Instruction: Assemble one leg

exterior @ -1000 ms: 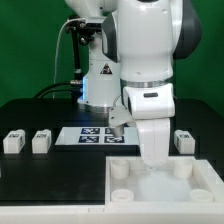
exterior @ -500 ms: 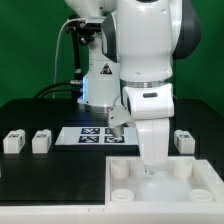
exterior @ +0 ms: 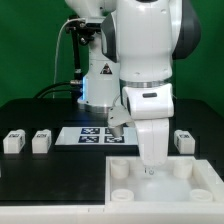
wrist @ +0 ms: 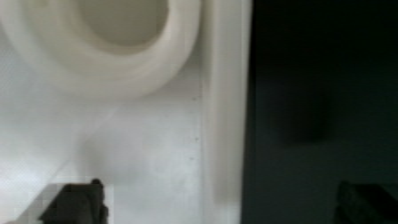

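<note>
Gripper (exterior: 150, 168) is low over the white panel (exterior: 160, 195), which lies at the near edge of the counter (exterior: 40, 170). In the wrist view both fingertips (wrist: 71, 200) show spread wide with nothing between them: one is over the panel's floor, the other out over the dark counter. So the jaws sit astride the panel's side wall, close to a round corner boss (wrist: 89, 72). Whether a finger touches the wall I cannot tell.

Judgement: the jaws have just let go of the wall, and a leg comes next. The wide opening gives clearance on both sides of the wall.

None of the legs is held. Three can be seen, all upright on the counter and well apart from the gripper. One leg (exterior: 13, 142) and a second leg (exterior: 40, 142) stand side by side on the exterior view's left, beside the marker board (exterior: 95, 135). A third leg (exterior: 183, 141) stands on that view's right, beyond the panel. A fourth is not in sight.

Against half a second ago: no visible change in arm, panel or legs. Against one second ago: the gripper is no nearer the panel, but its jaws have opened.
</note>
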`<state>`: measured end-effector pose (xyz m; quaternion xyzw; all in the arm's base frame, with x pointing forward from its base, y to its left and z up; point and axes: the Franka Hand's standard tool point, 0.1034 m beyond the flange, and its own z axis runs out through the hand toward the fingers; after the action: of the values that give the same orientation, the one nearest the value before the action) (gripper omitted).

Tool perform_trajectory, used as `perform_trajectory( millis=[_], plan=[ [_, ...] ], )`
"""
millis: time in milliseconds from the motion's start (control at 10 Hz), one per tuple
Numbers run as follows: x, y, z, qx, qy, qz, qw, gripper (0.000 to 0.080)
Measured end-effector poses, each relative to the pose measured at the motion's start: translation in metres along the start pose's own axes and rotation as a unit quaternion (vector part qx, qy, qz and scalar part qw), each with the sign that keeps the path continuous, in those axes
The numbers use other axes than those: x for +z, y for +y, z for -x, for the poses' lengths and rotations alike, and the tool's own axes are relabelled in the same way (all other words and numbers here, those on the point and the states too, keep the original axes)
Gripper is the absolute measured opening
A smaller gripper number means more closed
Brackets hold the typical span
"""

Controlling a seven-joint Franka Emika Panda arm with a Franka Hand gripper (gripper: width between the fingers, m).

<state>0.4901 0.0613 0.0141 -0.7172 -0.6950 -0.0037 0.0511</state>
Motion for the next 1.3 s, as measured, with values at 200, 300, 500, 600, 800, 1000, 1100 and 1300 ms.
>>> perform_trajectory(
  millis=[200, 300, 500, 600, 800, 1000, 1100, 1300],
  plan=[
    [-0.014, -0.003, -0.002, 0.041, -0.004, 0.007, 0.999, 0.0649],
    [-0.020, -0.005, -0.005, 0.047, -0.006, 0.009, 0.999, 0.0649],
    [-0.029, -0.015, -0.023, 0.163, -0.006, 0.012, 0.986, 0.0649],
    [-0.028, -0.020, -0.032, 0.228, -0.004, 0.010, 0.974, 0.0649],
    [-0.026, -0.025, -0.051, 0.348, 0.003, 0.018, 0.937, 0.0649],
    [-0.019, -0.035, -0.053, 0.429, 0.008, 0.016, 0.903, 0.0649],
    [-0.020, -0.034, -0.054, 0.472, 0.013, 0.015, 0.881, 0.0649],
    [-0.022, -0.041, -0.065, 0.581, 0.015, 0.005, 0.814, 0.0649]
  ],
)
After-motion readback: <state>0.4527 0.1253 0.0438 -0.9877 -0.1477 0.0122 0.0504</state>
